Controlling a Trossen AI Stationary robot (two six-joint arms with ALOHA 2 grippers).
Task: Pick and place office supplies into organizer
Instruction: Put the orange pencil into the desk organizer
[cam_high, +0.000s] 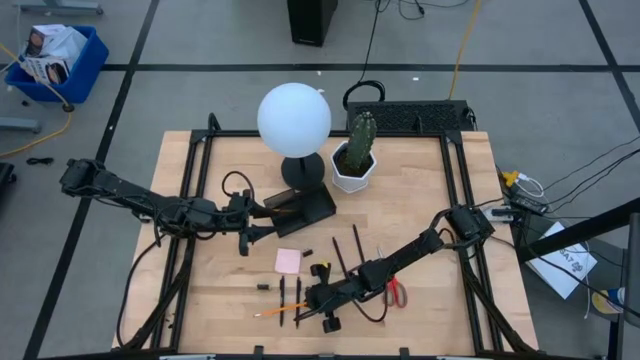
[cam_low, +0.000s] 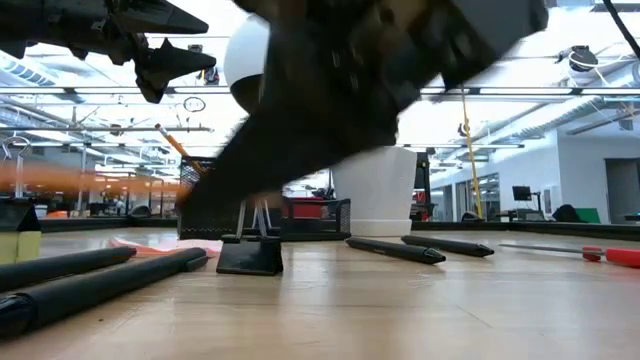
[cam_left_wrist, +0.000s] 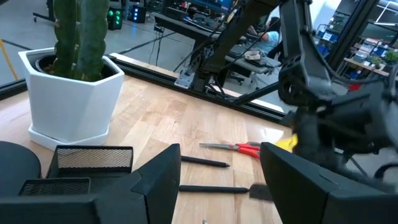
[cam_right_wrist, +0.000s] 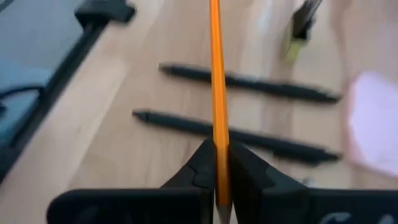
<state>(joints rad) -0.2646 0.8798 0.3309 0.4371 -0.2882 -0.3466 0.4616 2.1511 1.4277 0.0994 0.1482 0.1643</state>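
Wooden table (cam_high: 420, 230): right gripper (cam_right_wrist: 216, 163) clamps an orange pencil (cam_right_wrist: 216, 74), near edge. Next: carry it far-left to organizer (cam_high: 300, 207). Left gripper (cam_left_wrist: 219, 180) open beside it.

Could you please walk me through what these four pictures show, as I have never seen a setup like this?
This is a robot with two dark arms working at a wooden table. One picture looks straight down from above, one looks level across the tabletop, and two come from cameras on the arms' wrists.

On the table stand a lamp with a white globe, a cactus in a white pot and a black organizer tray. Loose supplies lie nearer the front: a pink sticky-note pad, black pens and red-handled scissors.

The right hand is low over the front of the table, and its wrist camera shows it shut on an orange pencil. The left hand is open and holds nothing, beside the organizer.
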